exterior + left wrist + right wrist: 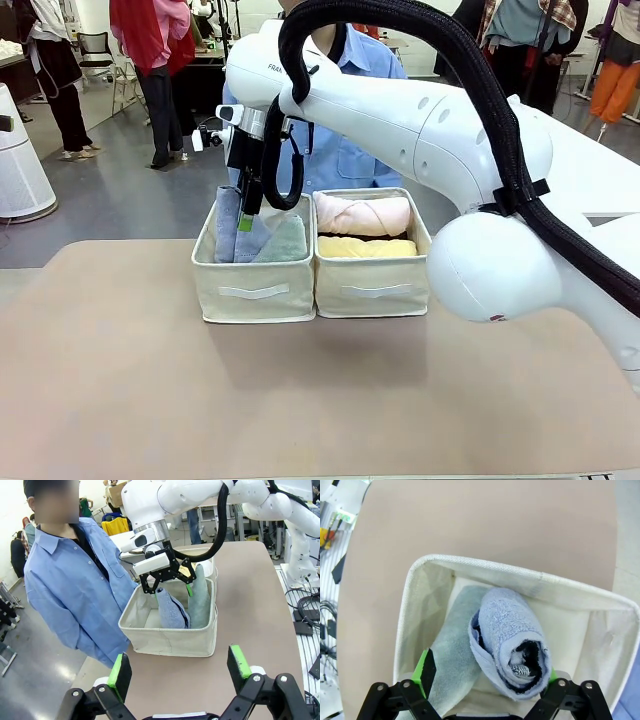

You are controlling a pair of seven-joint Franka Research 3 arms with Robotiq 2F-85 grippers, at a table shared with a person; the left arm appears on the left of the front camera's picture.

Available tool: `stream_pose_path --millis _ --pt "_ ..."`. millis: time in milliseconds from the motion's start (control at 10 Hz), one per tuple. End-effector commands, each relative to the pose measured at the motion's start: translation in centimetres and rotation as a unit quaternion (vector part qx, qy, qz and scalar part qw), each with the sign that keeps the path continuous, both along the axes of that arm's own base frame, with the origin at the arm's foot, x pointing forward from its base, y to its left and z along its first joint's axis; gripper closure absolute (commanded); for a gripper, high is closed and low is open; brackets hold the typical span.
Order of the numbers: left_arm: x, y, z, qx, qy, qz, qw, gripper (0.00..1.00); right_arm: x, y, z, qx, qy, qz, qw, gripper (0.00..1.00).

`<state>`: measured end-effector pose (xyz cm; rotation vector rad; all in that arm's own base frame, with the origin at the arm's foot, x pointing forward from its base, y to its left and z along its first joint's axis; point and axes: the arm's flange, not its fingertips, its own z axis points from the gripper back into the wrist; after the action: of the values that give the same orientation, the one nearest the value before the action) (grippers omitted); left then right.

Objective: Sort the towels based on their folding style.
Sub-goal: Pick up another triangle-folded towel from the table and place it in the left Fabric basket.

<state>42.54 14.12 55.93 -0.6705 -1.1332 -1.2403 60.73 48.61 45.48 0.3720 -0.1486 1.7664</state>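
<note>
My right gripper (245, 215) reaches across into the left beige box (255, 290). Its jaws stand open on either side of the blue towel (507, 630), which stands on end in the box. The pale green towel (452, 650) leans beside it. From the left wrist view, the right gripper (170, 580) hangs just over the blue towel (171, 612) and the green towel (201, 602). The right box (372, 290) holds a pink roll (362, 214) and a yellow roll (366, 247). My left gripper (179, 672) is open and holds nothing, above the table short of the box (165, 642).
A person in a blue shirt (75, 585) stands close behind the boxes at the far edge. The tan table top (300, 400) is bare in front of the boxes. My right arm's bulky elbow (490, 265) hangs over the table's right side.
</note>
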Motion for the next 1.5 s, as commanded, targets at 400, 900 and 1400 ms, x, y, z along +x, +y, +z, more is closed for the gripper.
stream_pose_path --millis 400,900,1400 --pt "-0.1 0.0 0.1 -0.007 -0.008 -0.001 1.0 0.0 2.2 1.3 1.2 0.011 0.0 -0.014 1.0 0.0" --pt "-0.1 0.0 0.1 -0.007 -0.008 -0.001 1.0 0.0 2.0 0.8 2.7 0.007 -0.04 -0.021 0.999 0.0" --pt "-0.1 0.0 0.1 -0.007 -0.008 -0.001 1.0 0.0 1.3 -1.1 4.2 0.0 -0.045 -0.029 0.999 0.0"
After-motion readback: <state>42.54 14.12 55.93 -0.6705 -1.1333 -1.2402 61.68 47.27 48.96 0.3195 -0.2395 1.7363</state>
